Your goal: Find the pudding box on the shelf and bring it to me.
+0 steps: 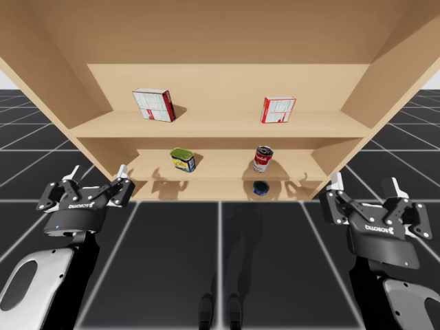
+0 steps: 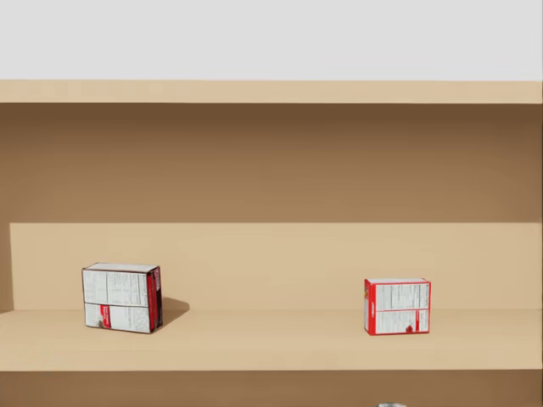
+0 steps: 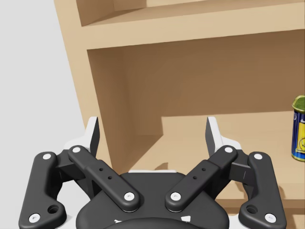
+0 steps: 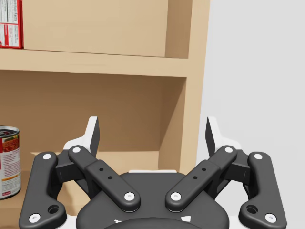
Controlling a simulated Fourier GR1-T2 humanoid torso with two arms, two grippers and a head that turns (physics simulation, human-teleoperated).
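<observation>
The pudding box [image 2: 121,297] stands upright on the upper shelf [image 2: 271,343], toward its left end. It is white with fine print and dark red edges, turned slightly so one narrow side shows.

Both arms raised from below, wrists up. The left arm [image 1: 31,285] carries the left gripper [image 1: 97,173] pointing forward, fingers spread wide with nothing between them. The right arm [image 1: 405,295] mirrors it; the right gripper [image 1: 366,184] is likewise spread wide and empty. Grippers roughly level, well apart from each other.
</observation>
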